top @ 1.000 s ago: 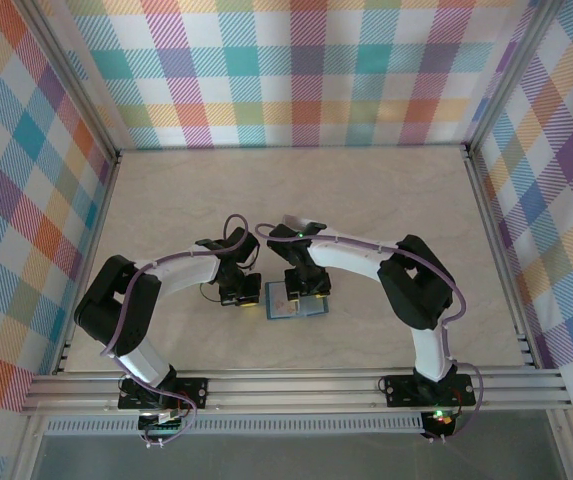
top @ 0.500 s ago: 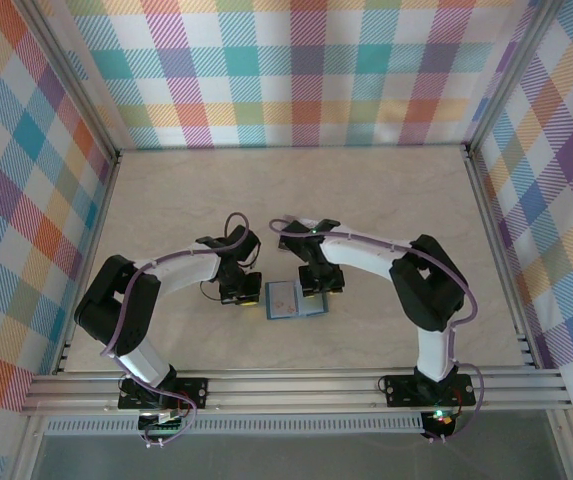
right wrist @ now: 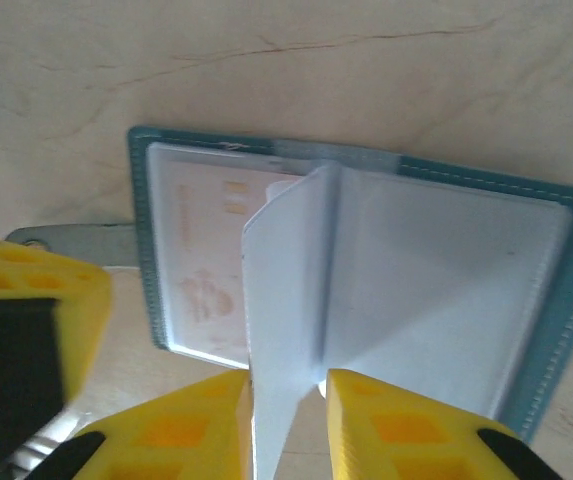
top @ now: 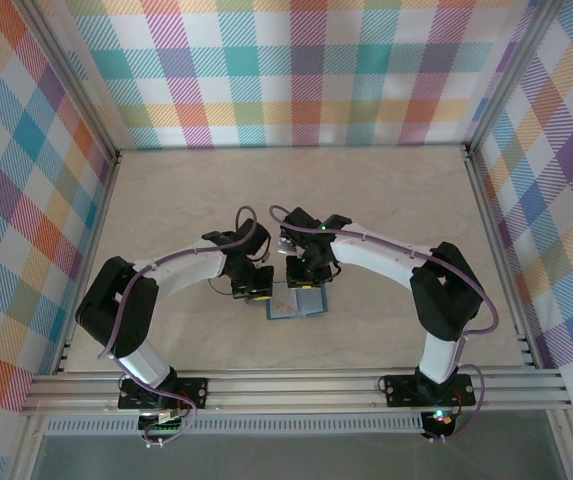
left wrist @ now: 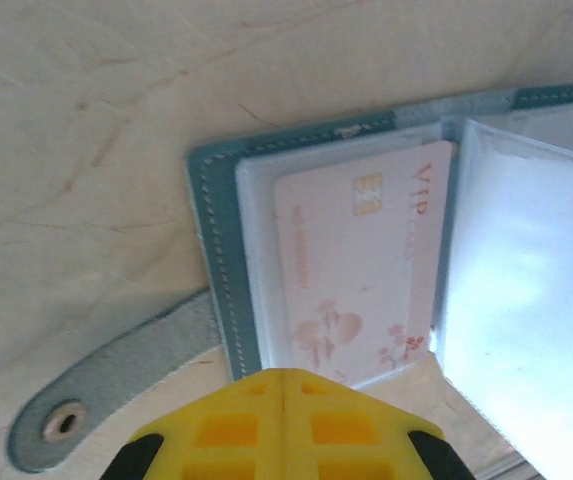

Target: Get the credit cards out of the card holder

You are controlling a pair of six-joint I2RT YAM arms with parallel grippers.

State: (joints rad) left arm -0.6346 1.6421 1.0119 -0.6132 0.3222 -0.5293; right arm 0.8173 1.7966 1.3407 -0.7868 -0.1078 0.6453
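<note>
The pale marbled tabletop (top: 386, 190) carries one card holder (top: 296, 308), lying open a little toward the near rail and roughly midway between the side walls. Two arms meet over it, the left arm (top: 186, 265) from its left and the right arm (top: 386, 262) from behind and to the right.

Left jaws: the two yellow fingers (left wrist: 284, 420) are pressed together with only a seam between them. Their tips cover the edge of the holder's left panel, beside the strap. Right jaws: the two fingers (right wrist: 406, 430) are narrowed on one clear plastic leaf (right wrist: 281, 300). It stands upright and is by the left finger, with open space between it and the right finger. A second leaf (right wrist: 436, 290) lies flat over the right panel.

One credit card (left wrist: 356, 270) can be counted, pale pink with a gold chip and "VIP" lettering. It sits in the left panel's clear pocket. Glare whitens the leaves, so whether they hold more cards cannot be told. From above, the wrists hide only the back edge of the holder.

One teal strap (left wrist: 126, 370) sticks out from the left panel and lies flat on the tabletop, with one snap (left wrist: 63, 422) at its end.

Bare tabletop lies behind the holder and to both sides, well apart from the plaid walls.
</note>
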